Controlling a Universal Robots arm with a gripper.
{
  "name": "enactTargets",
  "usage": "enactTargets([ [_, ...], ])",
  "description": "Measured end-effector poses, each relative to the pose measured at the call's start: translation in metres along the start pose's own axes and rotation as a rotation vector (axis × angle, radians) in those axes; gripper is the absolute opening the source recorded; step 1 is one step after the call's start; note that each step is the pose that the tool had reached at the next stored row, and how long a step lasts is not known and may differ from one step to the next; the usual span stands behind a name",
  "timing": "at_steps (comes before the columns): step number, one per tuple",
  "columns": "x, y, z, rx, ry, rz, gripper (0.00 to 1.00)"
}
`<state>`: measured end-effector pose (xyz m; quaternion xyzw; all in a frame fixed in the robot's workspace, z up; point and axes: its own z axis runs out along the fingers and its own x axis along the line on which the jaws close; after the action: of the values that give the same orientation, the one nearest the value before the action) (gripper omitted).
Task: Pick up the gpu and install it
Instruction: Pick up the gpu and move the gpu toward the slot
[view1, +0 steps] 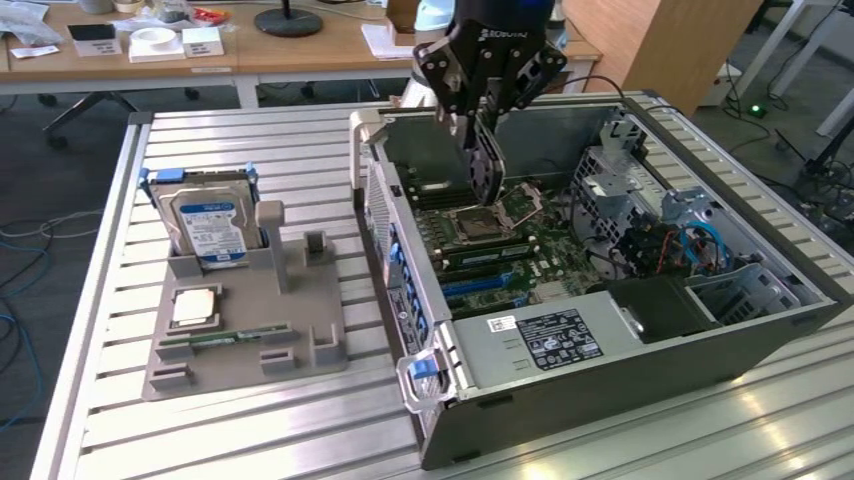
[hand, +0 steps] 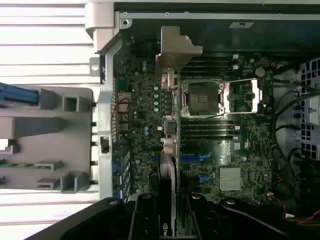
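Gripper (view1: 483, 118) is seen in the exterior view up around 12 o'clock, over the open PC case (view1: 587, 340), with its jaws clamped on the gpu (view1: 483, 170). The card is held edge-on and hangs down into the case, its lower end just above the CPU socket (view1: 474, 225) on the motherboard (view1: 521, 250). Whether it's touching the board can't be told. Over at 9 o'clock on the slatted table (view1: 227, 140), a grey holder (view1: 240, 330) is parked close beside the case, with a blue-label hard drive (view1: 211, 225) stood upright in it and a RAM stick (view1: 227, 338) laid flat nearer the front. In the wrist view, the gripper (hand: 172, 220) is caught with a dark finger on either side of the gpu (hand: 169, 175). The card is seen as a thin edge running beside the CPU socket (hand: 202, 97), and its silver bracket (hand: 176, 47) is at the end away from the fingers (hand: 145, 215).
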<state>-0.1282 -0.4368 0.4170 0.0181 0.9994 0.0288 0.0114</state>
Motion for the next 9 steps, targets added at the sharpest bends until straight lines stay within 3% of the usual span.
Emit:
enactTargets([
  [9,-0.016,0.0006,0.0004,-0.0011,0.0003,-0.004,0.26],
])
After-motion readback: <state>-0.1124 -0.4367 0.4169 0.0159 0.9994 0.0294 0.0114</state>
